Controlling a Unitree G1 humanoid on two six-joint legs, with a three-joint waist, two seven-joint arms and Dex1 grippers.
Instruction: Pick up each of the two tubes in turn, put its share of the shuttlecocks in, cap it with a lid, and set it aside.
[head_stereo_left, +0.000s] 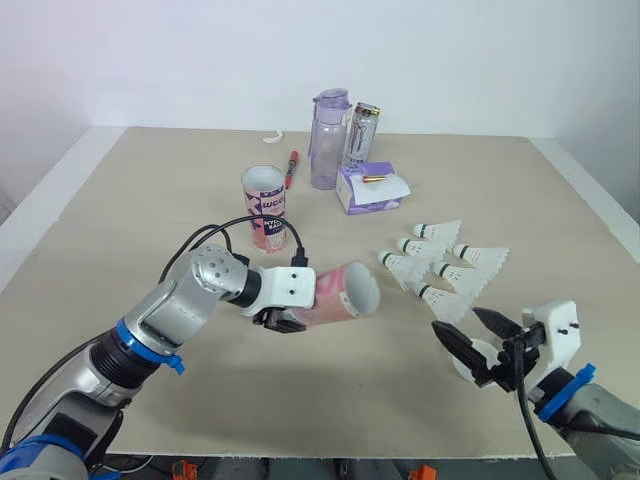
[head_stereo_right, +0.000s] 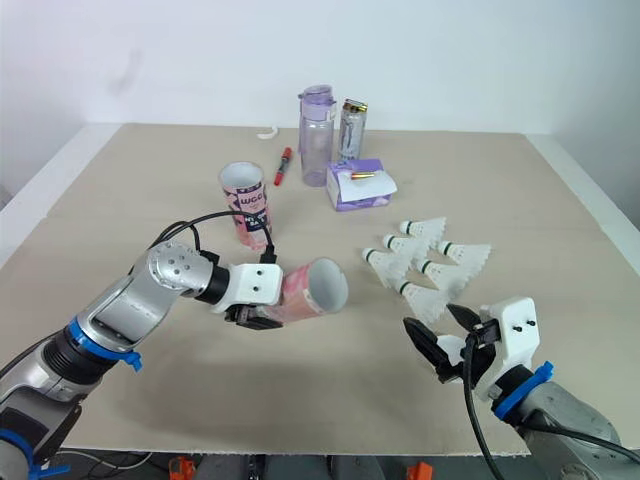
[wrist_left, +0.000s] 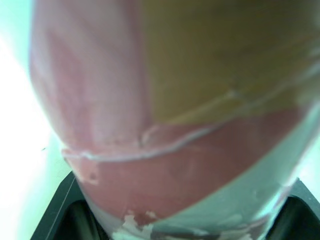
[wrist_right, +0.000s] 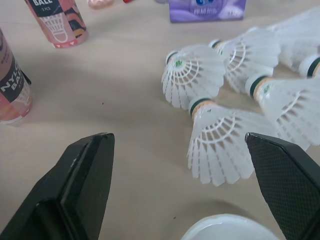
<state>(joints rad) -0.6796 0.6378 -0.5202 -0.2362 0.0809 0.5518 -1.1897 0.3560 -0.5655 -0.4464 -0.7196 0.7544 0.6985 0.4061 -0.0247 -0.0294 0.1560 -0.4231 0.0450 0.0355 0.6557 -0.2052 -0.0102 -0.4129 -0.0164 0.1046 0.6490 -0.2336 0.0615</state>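
Left gripper (head_stereo_left: 288, 318), centre, clasps one tube (head_stereo_left: 345, 293) (sideways, of two); right gripper (wrist_right: 177, 140), lower right, gapes wide beside six shuttlecocks (head_stereo_left: 443, 300).

Desk (head_stereo_left: 120, 220) layout:
- Tipped tube (head_stereo_left: 345, 293) sits sideways in the left tool (head_stereo_left: 285, 320), front-centre, its mouth pointing right at the shuttlecocks (head_stereo_left: 440, 265).
- Standing tube (head_stereo_left: 265, 208) is upright just behind it, with the marker (head_stereo_left: 291, 168) further back.
- Bottle (head_stereo_left: 328, 140) and can (head_stereo_left: 361, 133) stand side by side at back centre, can on the right. The tissue pack (head_stereo_left: 368, 188) is just in front of them.
- The shuttlecocks are clustered right of centre.
- Right tool (head_stereo_left: 457, 319) is front-right, spread wide just in front of the cluster, with a lid (wrist_right: 230, 227) on the desk beneath it.
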